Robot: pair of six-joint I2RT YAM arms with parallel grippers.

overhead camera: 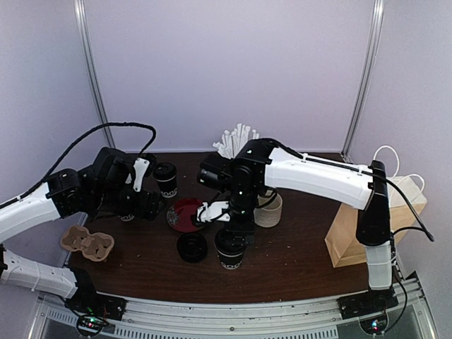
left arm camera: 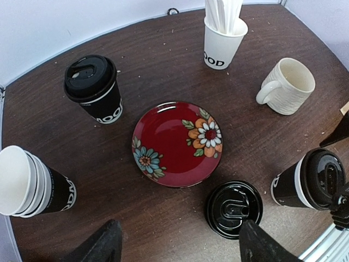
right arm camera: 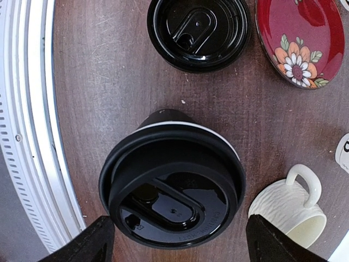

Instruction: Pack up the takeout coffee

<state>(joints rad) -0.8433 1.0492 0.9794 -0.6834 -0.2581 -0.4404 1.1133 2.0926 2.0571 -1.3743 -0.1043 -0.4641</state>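
between the two fingers of your right gripper [right arm camera: 180, 218], which stand spread wide, you see the black lid of a takeout coffee cup [right arm camera: 172, 180] that stands upright on the dark wooden table [right arm camera: 98, 98]. the fingertips flank the lid's rim on either side, and you cannot tell from the wrist view whether they touch it, but the cup's base rests on the wood. just beside that cup a loose black lid [right arm camera: 199, 30] lies flat, and next to it sits the red flowered plate [right arm camera: 300, 41]. the cream ribbed mug [right arm camera: 289, 210] stands on the cup's other side, near but apart. your left gripper [left arm camera: 179, 232] is also wide open with nothing between its fingers, hovering over the left part of the table and facing the plate. beyond the plate from there stands a second lidded coffee cup [left arm camera: 92, 90], upright and well apart from the first. a stack of open paper cups [left arm camera: 32, 188] sits off to one side, and the white cup of straws [left arm camera: 221, 41] stands toward the back edge. at the near left lies a brown cardboard cup carrier [overhead camera: 87, 242], and a brown paper bag [overhead camera: 371, 226] stands upright at the right edge. both coffees stand on the table, outside the carrier and the bag.
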